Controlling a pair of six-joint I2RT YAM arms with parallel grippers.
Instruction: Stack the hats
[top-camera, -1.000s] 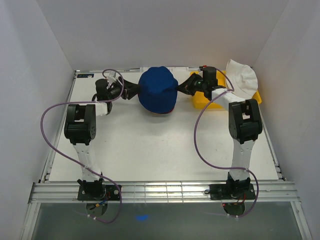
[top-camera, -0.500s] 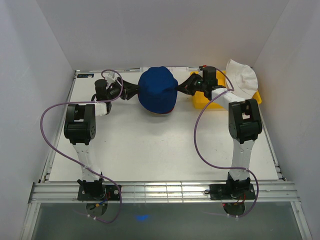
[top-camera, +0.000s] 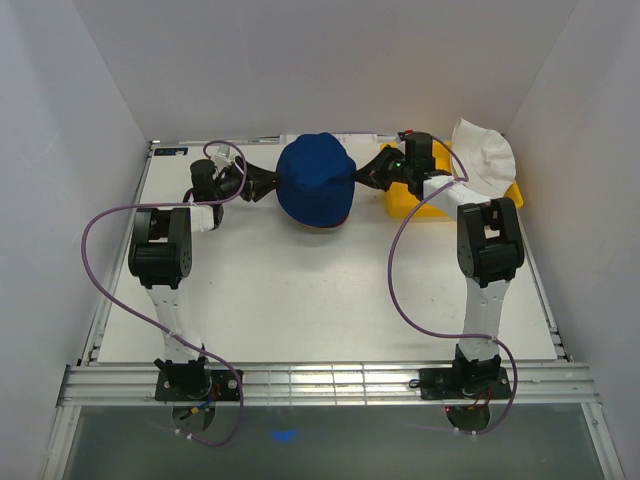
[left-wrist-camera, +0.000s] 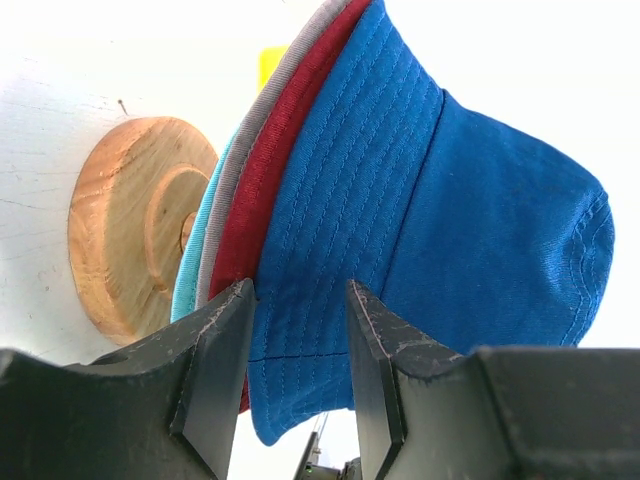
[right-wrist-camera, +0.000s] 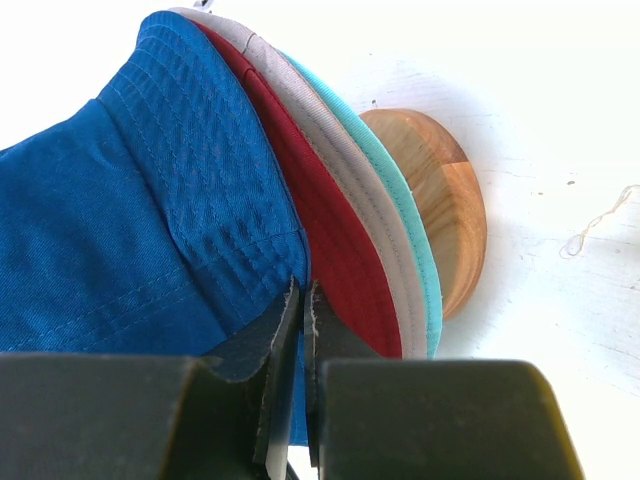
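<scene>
A blue hat (top-camera: 315, 180) tops a stack on the wooden stand (left-wrist-camera: 130, 230) at the far middle of the table. Under it lie a dark red hat (left-wrist-camera: 275, 170), a grey hat (left-wrist-camera: 245, 160) and a teal hat (left-wrist-camera: 190, 270), only their brims showing. My left gripper (top-camera: 272, 183) is at the stack's left side, open, with the blue brim (left-wrist-camera: 300, 380) lying across the gap between its fingers. On the stack's right side, my right gripper (right-wrist-camera: 303, 295) is shut on the blue hat's brim (right-wrist-camera: 230, 270), just above the red brim (right-wrist-camera: 330, 250). A white hat (top-camera: 485, 155) lies on the yellow tray.
The yellow tray (top-camera: 405, 207) sits at the far right, close to the right wrist. White walls enclose the table on three sides. The stand's round wooden base (right-wrist-camera: 450, 200) rests on the white tabletop (top-camera: 320, 290).
Both wrists have hardly moved. The stack of hats and both grippers' openings look the same.
</scene>
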